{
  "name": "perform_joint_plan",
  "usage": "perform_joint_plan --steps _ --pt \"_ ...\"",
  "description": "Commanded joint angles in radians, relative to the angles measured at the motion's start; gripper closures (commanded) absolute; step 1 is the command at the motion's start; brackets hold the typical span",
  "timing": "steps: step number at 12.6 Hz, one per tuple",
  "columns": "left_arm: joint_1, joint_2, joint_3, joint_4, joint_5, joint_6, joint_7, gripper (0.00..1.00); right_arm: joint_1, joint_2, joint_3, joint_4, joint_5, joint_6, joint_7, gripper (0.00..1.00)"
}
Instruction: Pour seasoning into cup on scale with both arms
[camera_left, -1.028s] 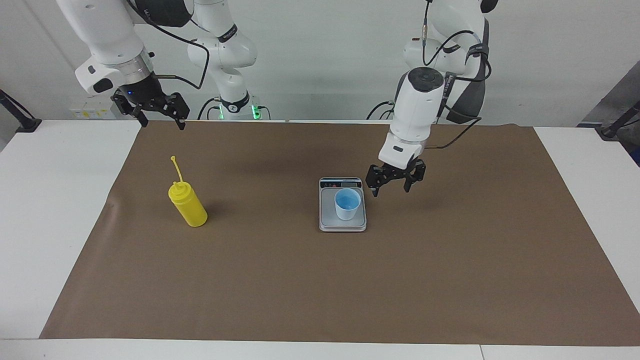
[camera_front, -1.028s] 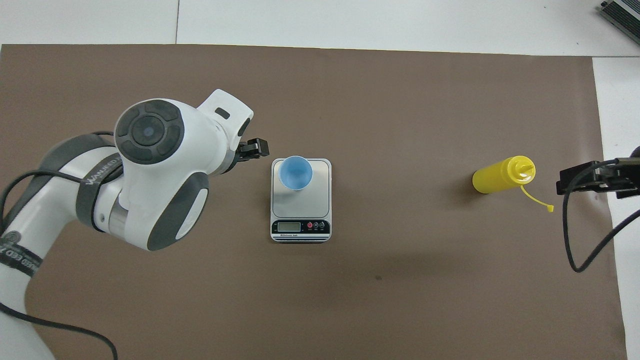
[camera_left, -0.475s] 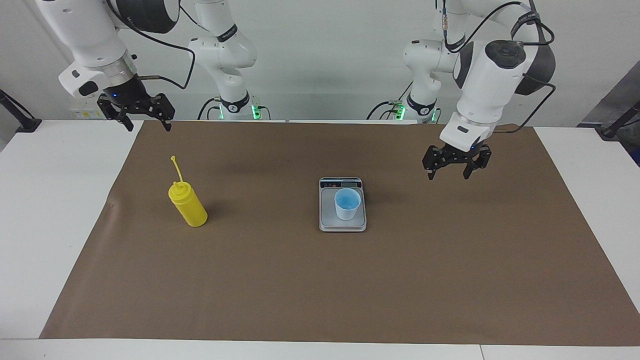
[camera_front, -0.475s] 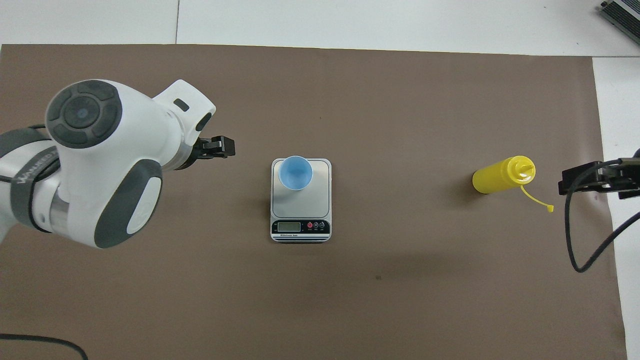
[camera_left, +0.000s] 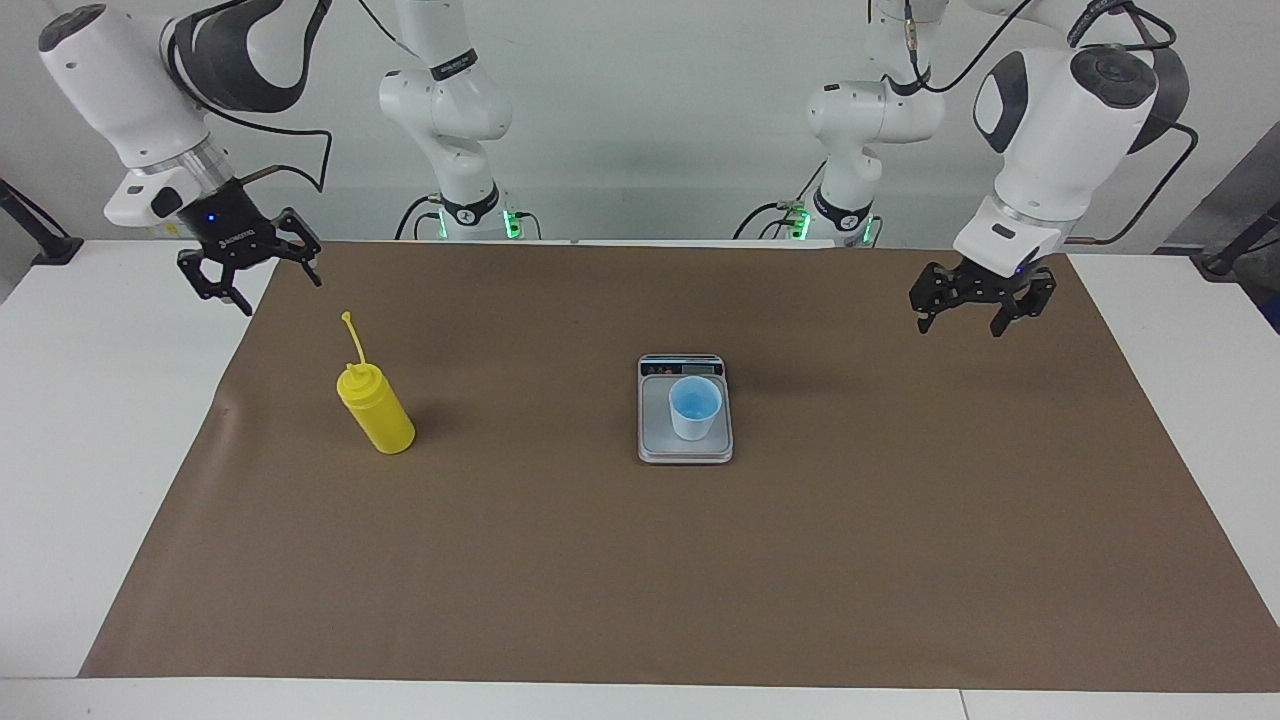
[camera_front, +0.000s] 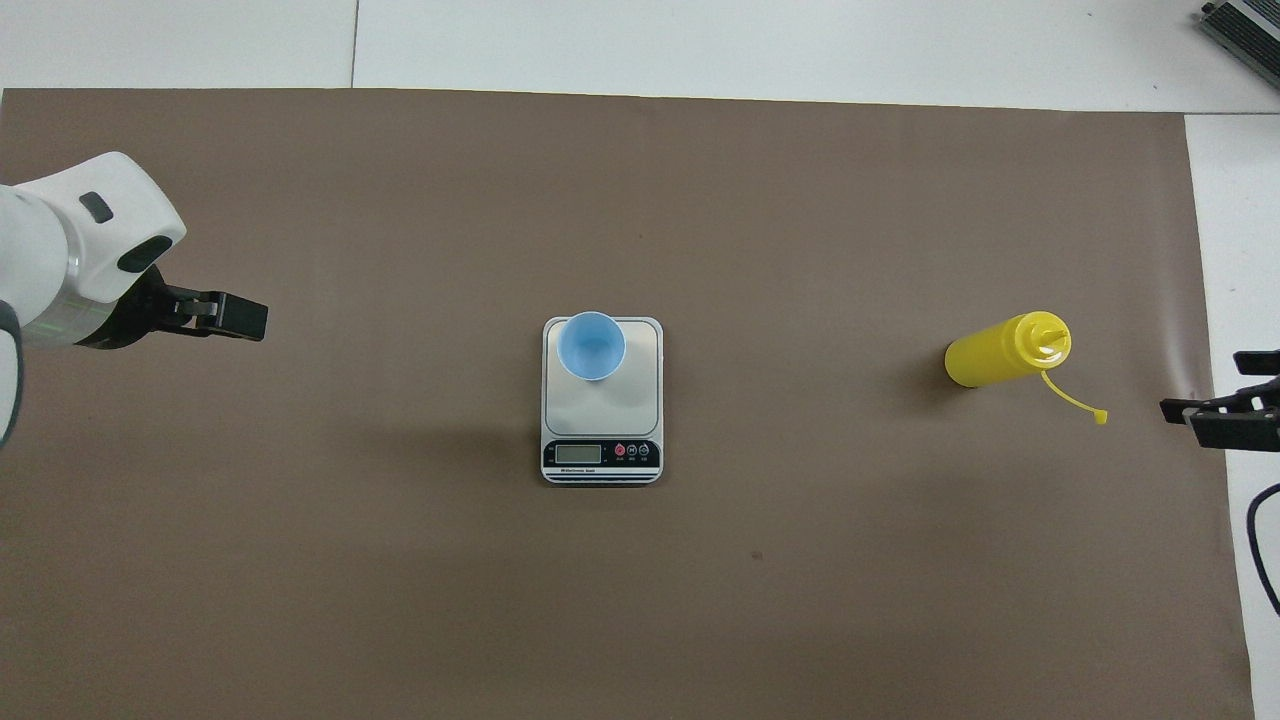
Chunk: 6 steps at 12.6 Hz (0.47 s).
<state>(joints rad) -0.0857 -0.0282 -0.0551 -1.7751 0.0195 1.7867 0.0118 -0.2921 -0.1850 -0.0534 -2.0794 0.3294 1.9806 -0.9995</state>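
Observation:
The yellow seasoning bottle (camera_left: 377, 411) stands upright on the brown mat toward the right arm's end, its cap strap sticking up; it also shows in the overhead view (camera_front: 1004, 351). The light-blue cup (camera_left: 695, 408) (camera_front: 591, 345) stands upright on the silver-grey scale (camera_left: 655, 432) (camera_front: 603, 401) at the middle of the mat. My left gripper (camera_left: 958, 326) (camera_front: 232, 316) is open and empty in the air over the mat toward the left arm's end. My right gripper (camera_left: 281, 297) (camera_front: 1212, 418) is open and empty in the air over the mat's edge, apart from the bottle.
The brown mat (camera_left: 640, 580) covers most of the white table (camera_left: 90, 400). The scale's dark display strip (camera_front: 601, 455) is on its end nearer to the robots.
My left gripper has pulled away from beside the scale toward the left arm's end and risen. My right gripper has shifted outward past the mat's edge. Bottle, cup and scale have not moved.

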Motion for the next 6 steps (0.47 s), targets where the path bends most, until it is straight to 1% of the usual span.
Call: perform_joint_plan --steps 1,3,4,5,6 --pt "0.011 -0.009 0.004 0.060 -0.021 -0.084 0.042 0.00 -0.041 -0.024 0.007 -0.108 0.159 0.099 -0.265 0.00" --pt "0.030 -0.006 0.006 0.115 -0.026 -0.153 0.069 0.00 -0.080 0.037 0.007 -0.125 0.294 0.110 -0.490 0.00" --pt "0.037 -0.007 0.007 0.117 -0.053 -0.156 0.077 0.00 -0.109 0.085 0.007 -0.125 0.366 0.106 -0.611 0.00" --pt "0.043 -0.010 0.006 0.108 -0.062 -0.145 0.095 0.00 -0.126 0.116 0.007 -0.128 0.434 0.109 -0.717 0.00" --pt "0.046 -0.019 0.006 0.099 -0.064 -0.139 0.117 0.00 -0.128 0.127 0.007 -0.133 0.480 0.104 -0.781 0.00"
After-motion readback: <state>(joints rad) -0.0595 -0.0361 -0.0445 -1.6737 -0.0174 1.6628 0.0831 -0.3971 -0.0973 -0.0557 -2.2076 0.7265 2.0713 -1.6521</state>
